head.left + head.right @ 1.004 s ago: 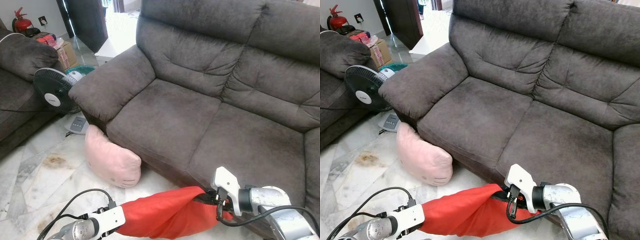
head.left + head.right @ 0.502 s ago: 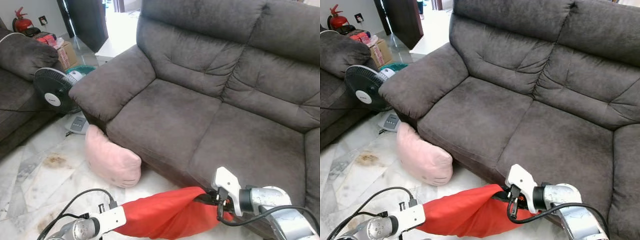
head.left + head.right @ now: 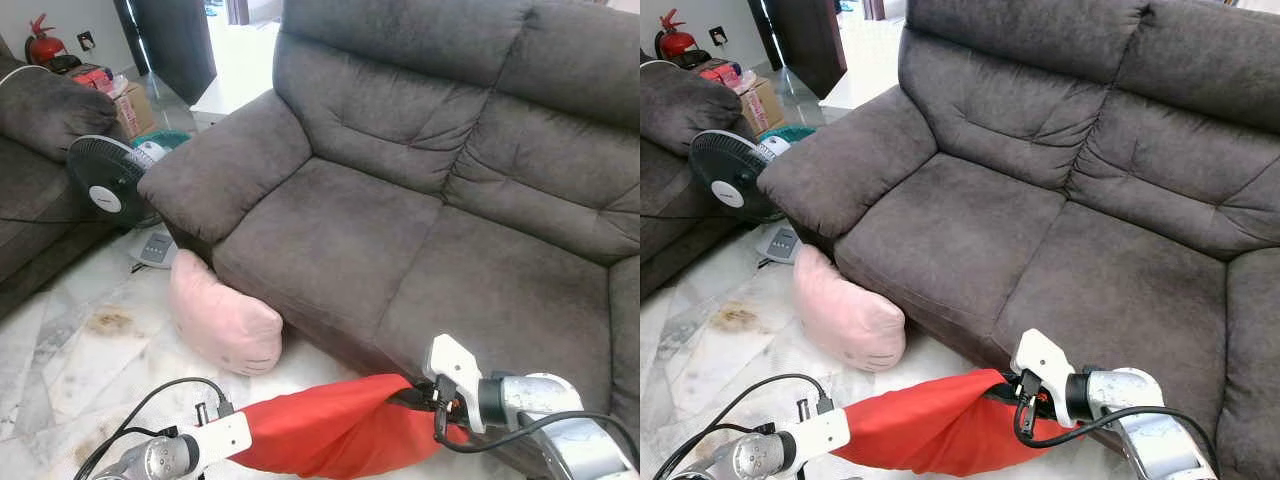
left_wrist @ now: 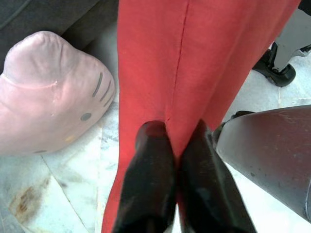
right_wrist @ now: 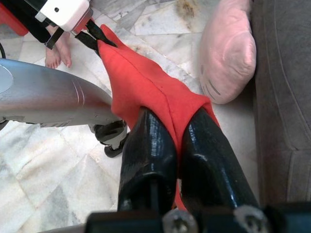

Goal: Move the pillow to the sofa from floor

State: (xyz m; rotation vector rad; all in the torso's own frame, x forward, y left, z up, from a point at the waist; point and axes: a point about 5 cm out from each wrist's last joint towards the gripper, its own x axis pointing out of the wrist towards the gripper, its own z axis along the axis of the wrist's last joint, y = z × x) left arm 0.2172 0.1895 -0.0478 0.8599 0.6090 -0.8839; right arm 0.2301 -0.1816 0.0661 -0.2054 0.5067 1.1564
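Left eye view: a red pillow (image 3: 335,435) hangs stretched between the 2 grippers at about 6 o'clock, off the marble floor (image 3: 70,350) and just in front of the grey sofa (image 3: 420,190). A pink pillow (image 3: 222,322) lies on the floor at 8 o'clock, touching the sofa's front below the armrest. A black fan (image 3: 105,182) stands at 9 o'clock, beside a second sofa (image 3: 35,120). A cardboard box (image 3: 130,105) sits behind the fan.

Right eye view: the right gripper (image 3: 1012,390) meets the red pillow's end at 5 o'clock, against the sofa's front edge.

Left wrist view: the left gripper (image 4: 176,141) has its fingers pressed together, pinching a fold of the red pillow along its seam.

Right wrist view: the right gripper's fingers clamp the other end of the red pillow; a person's bare foot (image 5: 57,46) stands on the floor at 10 o'clock.
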